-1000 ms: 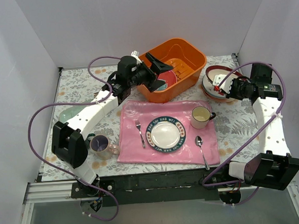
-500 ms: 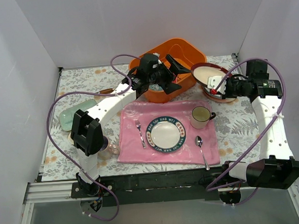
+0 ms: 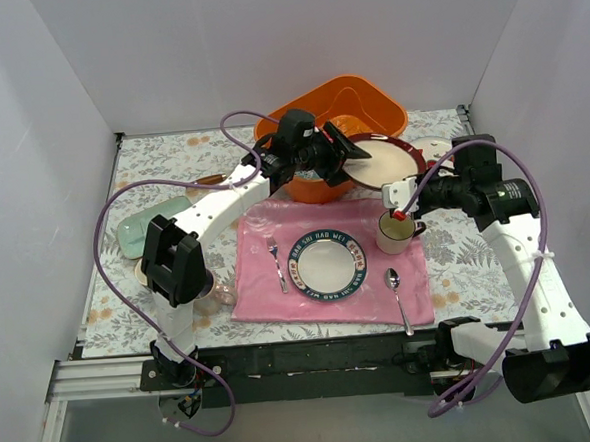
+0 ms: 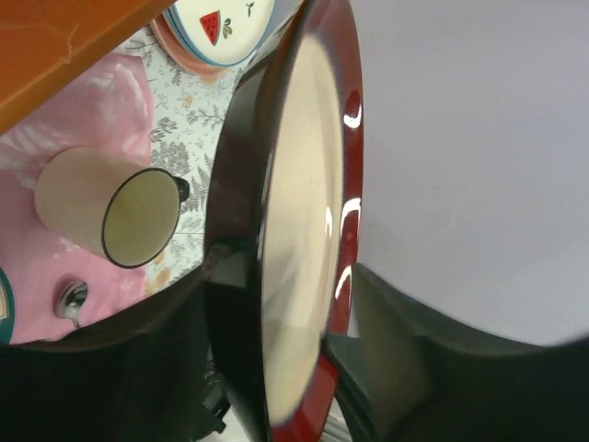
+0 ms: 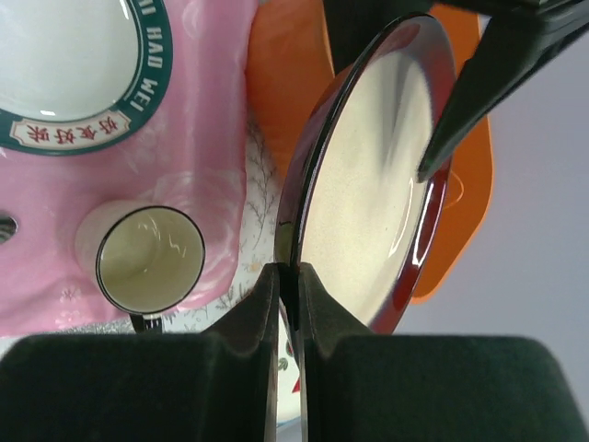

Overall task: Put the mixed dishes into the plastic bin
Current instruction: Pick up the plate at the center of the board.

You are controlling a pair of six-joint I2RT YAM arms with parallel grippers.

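Red-rimmed plate: on edge, just in front of plastic bin. Right gripper pinches its near rim. Left gripper straddles the bin-side rim, whether clamped cannot be told.

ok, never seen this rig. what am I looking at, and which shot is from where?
Two robot arms bolted at the near edge of the table. The wide shot is from overhead behind them; the other two are cameras on each wrist. The right claw pinches a red-rimmed plate by its edge, near the orange bin; the left claw straddles the opposite rim, grip unclear. On the pink cloth: a lettered plate, fork, spoon, cream mug. A mint plate lies far left.
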